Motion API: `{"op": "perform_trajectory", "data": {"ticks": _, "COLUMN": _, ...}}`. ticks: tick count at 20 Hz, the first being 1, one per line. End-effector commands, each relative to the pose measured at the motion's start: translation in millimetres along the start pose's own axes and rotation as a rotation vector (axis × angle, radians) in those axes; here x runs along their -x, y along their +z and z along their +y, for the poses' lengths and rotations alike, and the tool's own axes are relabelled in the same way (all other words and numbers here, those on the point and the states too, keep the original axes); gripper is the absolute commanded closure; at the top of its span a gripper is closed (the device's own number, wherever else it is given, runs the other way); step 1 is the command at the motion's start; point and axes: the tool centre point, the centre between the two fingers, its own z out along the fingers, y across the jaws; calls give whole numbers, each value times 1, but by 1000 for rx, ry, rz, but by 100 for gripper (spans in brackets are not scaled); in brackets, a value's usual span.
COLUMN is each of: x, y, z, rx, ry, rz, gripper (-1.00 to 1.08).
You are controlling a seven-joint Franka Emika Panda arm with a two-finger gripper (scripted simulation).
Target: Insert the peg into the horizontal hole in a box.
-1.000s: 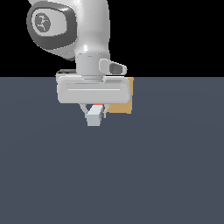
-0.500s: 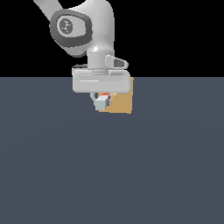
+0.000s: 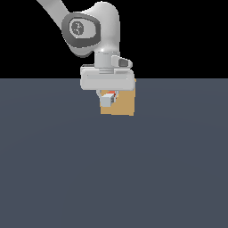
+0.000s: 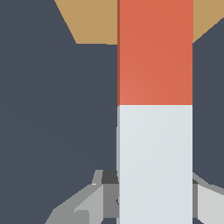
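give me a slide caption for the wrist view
Wrist view: the hand holds the peg by its pale end, orange-red end pointing toward the tan box.

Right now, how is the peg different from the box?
The peg is a slim bar in two colours, orange-red and pale grey-white; the box is one plain tan colour. The peg is much narrower than the box. The peg is up off the floor in the gripper, while the box sits on the dark floor. Both have flat sides and square edges.
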Motion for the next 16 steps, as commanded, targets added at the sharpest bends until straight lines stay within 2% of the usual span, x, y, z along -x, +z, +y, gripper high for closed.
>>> {"op": "perform_trajectory", "data": {"ticks": 1, "x": -3, "y": -2, "z": 2, "rx": 2, "ry": 6, "rz": 1, "gripper": 108}}
{"op": "perform_trajectory", "data": {"ticks": 16, "x": -5, "y": -1, "z": 4, "rx": 1, "ry": 6, "rz": 1, "gripper": 108}}
